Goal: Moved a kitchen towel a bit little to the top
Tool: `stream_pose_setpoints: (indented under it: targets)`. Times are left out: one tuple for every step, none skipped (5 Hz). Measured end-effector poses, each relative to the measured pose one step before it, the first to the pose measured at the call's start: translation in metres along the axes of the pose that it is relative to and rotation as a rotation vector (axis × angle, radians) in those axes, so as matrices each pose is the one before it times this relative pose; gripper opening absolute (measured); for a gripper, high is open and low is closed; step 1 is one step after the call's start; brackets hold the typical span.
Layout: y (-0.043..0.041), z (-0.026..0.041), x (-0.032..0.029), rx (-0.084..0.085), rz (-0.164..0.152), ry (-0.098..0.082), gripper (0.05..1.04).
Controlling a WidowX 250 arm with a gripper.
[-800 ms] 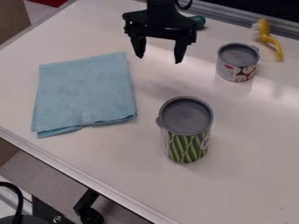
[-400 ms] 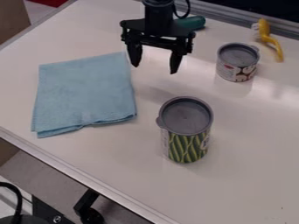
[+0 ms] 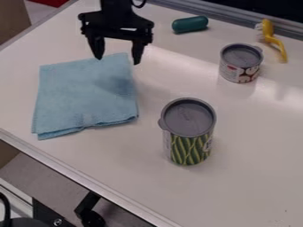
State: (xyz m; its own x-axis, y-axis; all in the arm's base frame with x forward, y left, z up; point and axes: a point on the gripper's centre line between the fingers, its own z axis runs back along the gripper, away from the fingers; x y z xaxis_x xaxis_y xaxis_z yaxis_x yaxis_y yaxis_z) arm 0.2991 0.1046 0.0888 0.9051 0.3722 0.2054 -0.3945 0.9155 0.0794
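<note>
And here's the blue towel (image 3: 86, 95), folded flat on the left part of the bench (image 3: 254, 155), nearly square, so no long axis stands out. Its sides run up and down the view, leaning slightly: the top edge climbs toward the right, and so does the bottom edge, where the layers of the fold show, facing the bench's near-left rim. A small tag sits at that lower fold.

Up at the towel's top right corner, there's the tool (image 3: 118, 60), pointing down with its two fingers spread wide apart, nothing between them; the left one in view overlaps the towel's top edge, the other sits by the corner. Whether either touches the cloth, I cannot tell.

Over to the right, the tall can (image 3: 188, 117) stands upright, a shorter can (image 3: 241, 56) upright beyond it, and a green cylinder (image 3: 190, 24) lies on its side near the far edge.
</note>
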Motion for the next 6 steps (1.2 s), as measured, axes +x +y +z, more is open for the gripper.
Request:
stream_pose_setpoints:
  targets:
    - [0.02498,-0.01054,-0.014,-0.0119,-0.0032,0.02,0.998]
    - [0.02047,-0.00692,-0.01016,-0.0187,-0.0123,0.0054,0.998]
    - [0.01346,-0.00882,-0.00835,0.0083,0.0021,-0.005,0.998]
    - [0.00052,-0.01464,-0.00582,0.0024,0.0319,0.0126,0.952]
    - [0.00156,-0.00069,0.00205,-0.0509,0.0464,-0.0171,0.698]
    - [0.00303,0.00695,0.0053,-0.0028,0.0211,0.0133,0.402]
